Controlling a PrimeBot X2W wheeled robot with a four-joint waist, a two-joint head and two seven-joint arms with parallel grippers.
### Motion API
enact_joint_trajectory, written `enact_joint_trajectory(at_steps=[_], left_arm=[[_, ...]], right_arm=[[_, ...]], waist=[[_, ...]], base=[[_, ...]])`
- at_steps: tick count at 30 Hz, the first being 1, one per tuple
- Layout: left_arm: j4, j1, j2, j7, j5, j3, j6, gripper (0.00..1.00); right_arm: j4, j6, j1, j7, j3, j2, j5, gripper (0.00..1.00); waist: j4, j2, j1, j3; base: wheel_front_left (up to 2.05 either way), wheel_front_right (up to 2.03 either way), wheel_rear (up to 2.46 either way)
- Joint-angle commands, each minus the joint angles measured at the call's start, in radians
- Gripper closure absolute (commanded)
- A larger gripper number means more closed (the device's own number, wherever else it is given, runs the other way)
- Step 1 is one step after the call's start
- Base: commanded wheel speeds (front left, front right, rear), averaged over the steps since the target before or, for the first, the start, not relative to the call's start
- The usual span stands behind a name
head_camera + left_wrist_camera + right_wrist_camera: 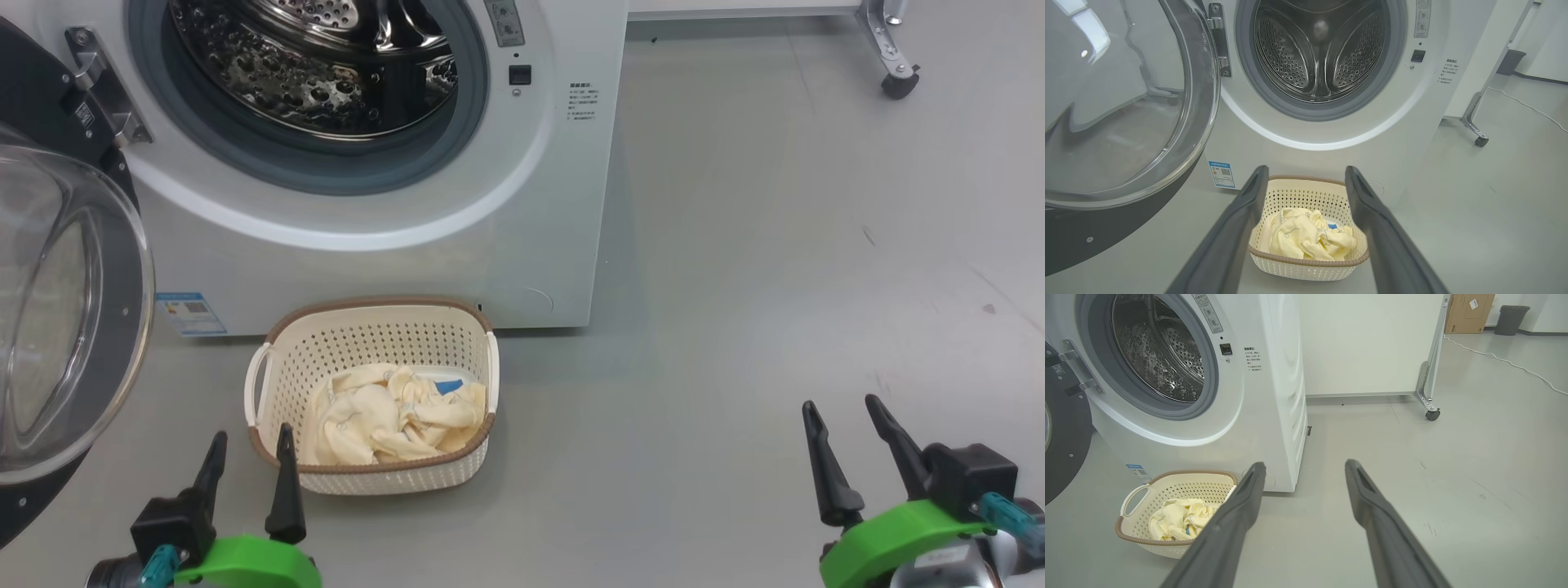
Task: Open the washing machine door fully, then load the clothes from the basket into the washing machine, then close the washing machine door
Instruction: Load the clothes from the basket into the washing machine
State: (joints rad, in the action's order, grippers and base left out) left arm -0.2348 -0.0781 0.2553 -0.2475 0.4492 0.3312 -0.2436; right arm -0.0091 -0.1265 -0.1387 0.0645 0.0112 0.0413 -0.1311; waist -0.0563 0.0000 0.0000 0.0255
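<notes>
Both jaws spread empty, left gripper (251, 433) beside basket (371, 303) rim, right gripper (840, 403) above open floor (735, 343), washing machine door (73, 310) swung wide

My left gripper (252, 434) and right gripper (840, 404) each bear two tapered black fingers (286, 482), a green collar (898, 531) and a teal fitting (1000, 510).

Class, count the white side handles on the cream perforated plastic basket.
2: one white handle on the cream perforated basket's left end, one on its right end. None hidden.

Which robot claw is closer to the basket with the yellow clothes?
The left gripper: its dark fingers sit just beside the cream perforated plastic basket, while the right gripper is far off over grey floor.
</notes>
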Motion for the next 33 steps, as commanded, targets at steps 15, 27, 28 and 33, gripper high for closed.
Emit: enact_joint_trajectory(at_steps=[15,27,28,33], left_arm=[[0.043,-0.045,0.036,0.008,-0.009,-0.02,-0.017,0.0],[0.049,-0.052,0.039,0.003,-0.015,-0.024,-0.034,0.0],[0.048,-0.051,0.038,0.002,-0.014,-0.025,-0.033,0.0],[0.048,-0.05,0.037,-0.001,-0.012,-0.021,-0.029,0.0]], right_arm=[[-0.026,-0.004,0.033,0.011,-0.022,0.009,0.003,0.0],[-0.024,-0.004,0.04,0.014,-0.022,0.009,0.002,0.0],[-0.023,-0.004,0.04,0.014,-0.023,0.009,0.001,0.0],[-0.021,-0.004,0.044,0.015,-0.024,0.009,0.0,0.0]], waist=[[-0.003,0.0,0.0,0.013],[0.004,0.0,0.0,0.023],[0.004,0.0,0.0,0.023],[0.003,0.0,0.0,0.025]], base=[[1.47,-1.47,0.0],[1.36,-1.35,-0.01],[0.47,-0.47,0.0],[0.12,-0.12,0.0]])
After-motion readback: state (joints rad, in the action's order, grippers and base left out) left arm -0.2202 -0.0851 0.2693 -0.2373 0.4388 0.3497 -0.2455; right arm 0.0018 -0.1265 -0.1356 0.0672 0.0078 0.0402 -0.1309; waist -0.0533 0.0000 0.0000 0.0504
